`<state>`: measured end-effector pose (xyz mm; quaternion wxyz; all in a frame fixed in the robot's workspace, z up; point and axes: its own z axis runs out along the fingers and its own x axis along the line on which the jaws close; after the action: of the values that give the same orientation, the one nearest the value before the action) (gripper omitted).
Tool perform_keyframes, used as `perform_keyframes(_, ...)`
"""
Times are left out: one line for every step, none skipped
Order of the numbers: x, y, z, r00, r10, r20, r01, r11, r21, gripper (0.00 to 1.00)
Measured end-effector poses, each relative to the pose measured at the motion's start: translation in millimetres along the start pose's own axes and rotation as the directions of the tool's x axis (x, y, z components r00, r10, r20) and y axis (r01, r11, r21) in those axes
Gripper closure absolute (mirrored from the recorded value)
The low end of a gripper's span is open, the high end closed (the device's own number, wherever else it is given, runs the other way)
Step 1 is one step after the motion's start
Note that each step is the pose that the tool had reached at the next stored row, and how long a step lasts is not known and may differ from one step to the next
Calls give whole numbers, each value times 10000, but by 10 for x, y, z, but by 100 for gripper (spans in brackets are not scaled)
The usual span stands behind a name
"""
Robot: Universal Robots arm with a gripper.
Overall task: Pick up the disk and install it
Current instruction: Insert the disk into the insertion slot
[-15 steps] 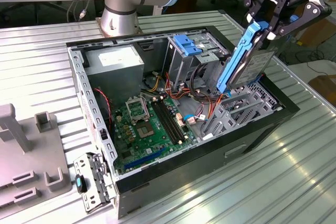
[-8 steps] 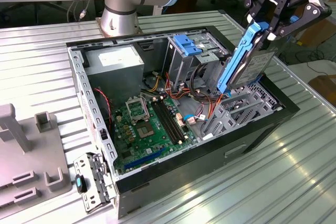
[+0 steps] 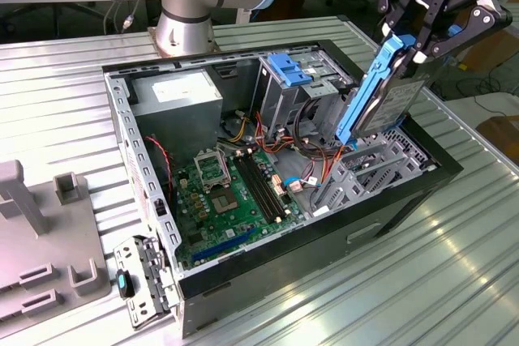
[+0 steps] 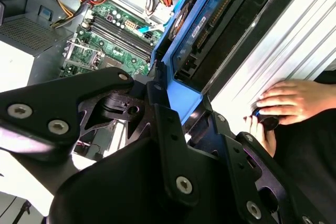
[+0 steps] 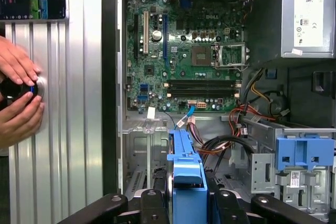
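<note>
Gripper [image 3: 412,44] closed on top end of disk [image 3: 389,93], jaws pinching its blue rail. Disk hangs tilted, lower end dipping into open case [image 3: 268,261] at exterior view's right, right of blue bracket [image 3: 289,68] on cage. Motherboard [image 3: 231,192] on case floor, left of disk. Person's hands [image 5: 18,119] around dark knob [image 5: 16,88] on table [image 5: 73,129] beside case; phone [image 5: 32,2] near them
</note>
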<state>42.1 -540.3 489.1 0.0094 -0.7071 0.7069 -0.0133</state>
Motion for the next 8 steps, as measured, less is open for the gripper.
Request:
perform_keyframes(0,-2,2,10000,0,0,0,10000,2,63)
perform_keyframes(0,-4,4,10000,0,0,0,10000,4,63)
perform_keyframes(0,-5,4,10000,0,-1,0,10000,5,63)
perform_keyframes(0,-7,8,10000,0,0,0,10000,8,63)
perform_keyframes(0,-9,8,10000,0,-1,0,10000,7,63)
perform_keyframes(0,-9,9,10000,0,0,0,10000,8,63)
perform_keyframes(0,-9,9,10000,0,0,0,10000,8,63)
perform_keyframes(0,-9,9,10000,0,0,0,10000,7,63)
